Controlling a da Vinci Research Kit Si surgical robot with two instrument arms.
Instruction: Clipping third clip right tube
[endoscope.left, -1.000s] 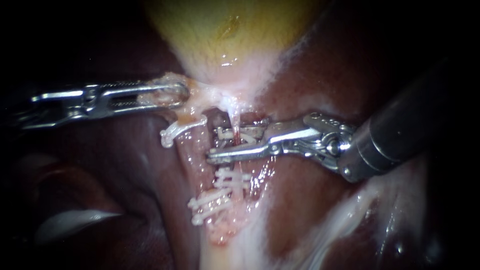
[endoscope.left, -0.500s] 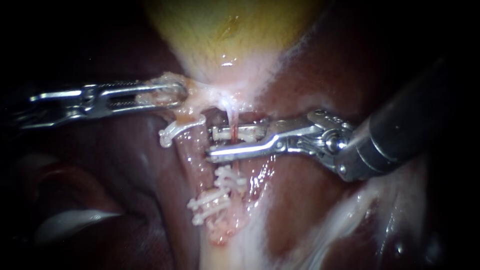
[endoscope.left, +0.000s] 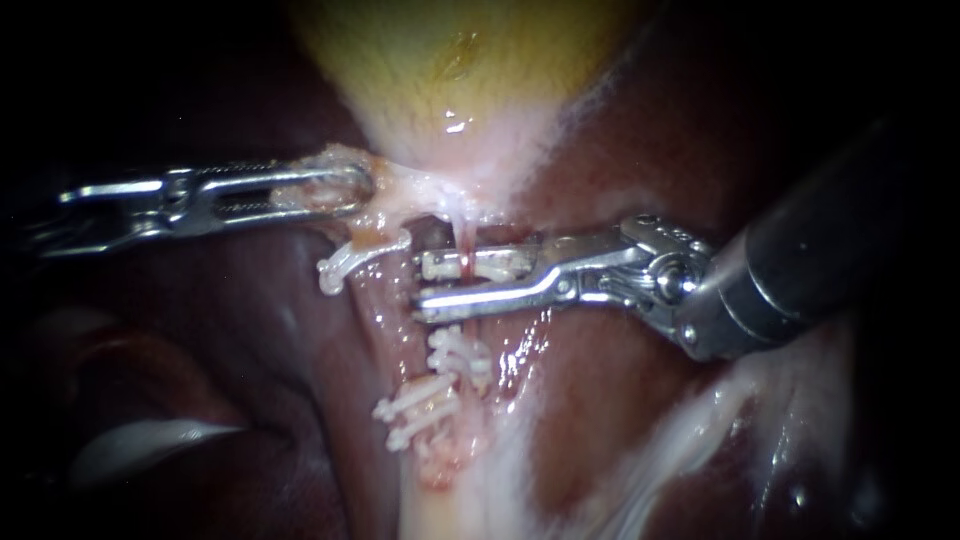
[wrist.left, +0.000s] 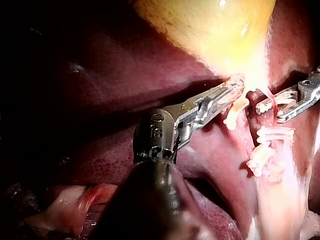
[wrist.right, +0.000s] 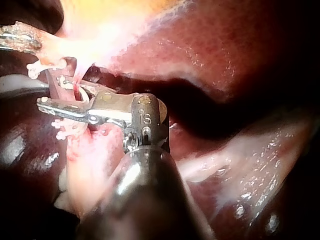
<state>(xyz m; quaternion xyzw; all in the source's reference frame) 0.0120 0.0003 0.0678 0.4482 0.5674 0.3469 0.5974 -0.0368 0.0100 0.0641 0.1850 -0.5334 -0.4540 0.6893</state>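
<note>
My right instrument (endoscope.left: 422, 285) comes in from the right, its jaws straddling the thin pink right tube (endoscope.left: 464, 238) just below the gallbladder's neck. A white clip (endoscope.left: 478, 266) sits between the jaws, around the tube, and both jaws bear on it. Two white clips (endoscope.left: 452, 352) (endoscope.left: 418, 408) sit lower on the same strand. Another clip (endoscope.left: 352, 260) hangs on the left tube. My left instrument (endoscope.left: 352, 188) is shut on pale tissue at the neck of the yellow gallbladder (endoscope.left: 450, 70), holding it leftward. The right wrist view shows the right instrument's jaws (wrist.right: 50, 94) around the tube.
Dark red liver (endoscope.left: 620, 400) lies on both sides of the tubes. Whitish membrane (endoscope.left: 700, 440) runs along the lower right. The left wrist view shows the left instrument (wrist.left: 222, 95) beside the clipped strand (wrist.left: 267, 150), with the right instrument's jaws (wrist.left: 274, 106) beyond it.
The right instrument's jaws have drawn closer together around the tube and clip, and its wrist has shifted slightly right. The left instrument has stayed still.
</note>
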